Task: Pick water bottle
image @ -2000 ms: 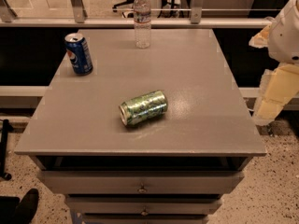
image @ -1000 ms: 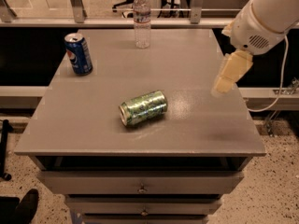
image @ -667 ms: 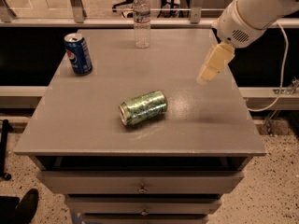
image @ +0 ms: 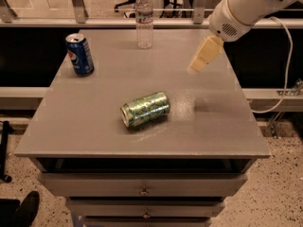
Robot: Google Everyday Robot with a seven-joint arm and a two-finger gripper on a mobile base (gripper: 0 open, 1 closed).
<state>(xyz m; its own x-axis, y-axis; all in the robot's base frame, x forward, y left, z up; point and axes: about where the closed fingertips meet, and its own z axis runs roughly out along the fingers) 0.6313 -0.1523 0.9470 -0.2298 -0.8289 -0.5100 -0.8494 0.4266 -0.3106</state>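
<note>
The water bottle [image: 144,19] is a small clear plastic bottle with a white cap and a pale label band. It stands upright near the far edge of the grey table [image: 94,112], a little left of centre. My gripper [image: 195,69] hangs from the white arm above the right part of the table, right of the bottle and nearer to the camera. It is well apart from the bottle and touches nothing.
A blue Pepsi can [image: 80,55] stands upright at the far left of the table. A green patterned can [image: 145,109] lies on its side near the middle. Drawers [image: 142,191] sit under the table's front edge. A rail and posts run behind the table.
The arm has swung in from the right edge of the view, up and to the left over the table, toward the bottle. The bottle and both cans have not moved.
</note>
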